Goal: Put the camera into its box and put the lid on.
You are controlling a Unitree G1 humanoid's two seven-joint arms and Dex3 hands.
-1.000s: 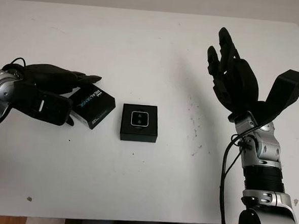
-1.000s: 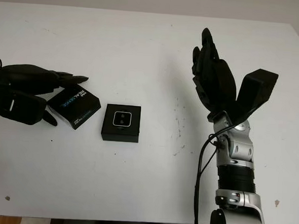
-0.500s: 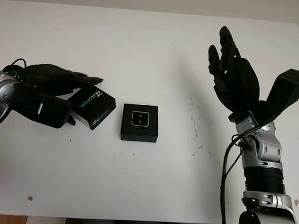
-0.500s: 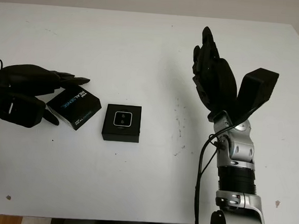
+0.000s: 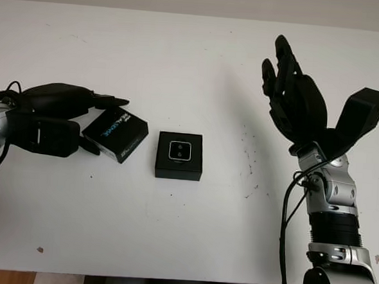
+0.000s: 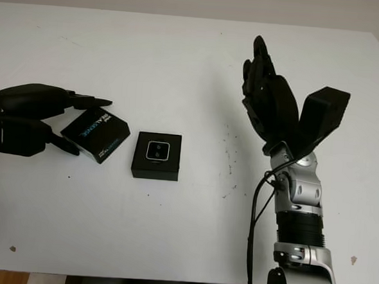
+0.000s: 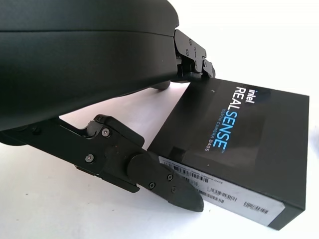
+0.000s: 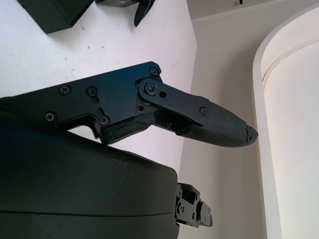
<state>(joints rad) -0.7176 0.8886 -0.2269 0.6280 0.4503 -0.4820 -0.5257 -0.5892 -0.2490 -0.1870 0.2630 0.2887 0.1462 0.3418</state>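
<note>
The black box (image 5: 179, 155) sits open-topped near the table's middle with the small camera (image 5: 179, 152) lying in it, lens face up. Its black lid (image 5: 114, 135), printed REALSENSE, lies on the table just left of the box. My left hand (image 5: 108, 125) is low at the far left, open, and straddles the lid. Its long fingers (image 7: 192, 50) reach past the lid's far corner and its thumb (image 7: 164, 179) lies along the labelled near side of the lid (image 7: 234, 149). My right hand (image 5: 321, 86) is raised on the right, open and holding nothing.
The white table (image 5: 181, 64) has small dark specks right of the box around (image 5: 248, 158). Its front edge runs along the bottom, and a cable (image 5: 287, 212) hangs beside my right forearm. A pale wall (image 8: 224, 59) stands beyond the table.
My left hand has turned a little, uncovering more of the lid. The lid shifted only slightly. The box and my right hand stayed put.
</note>
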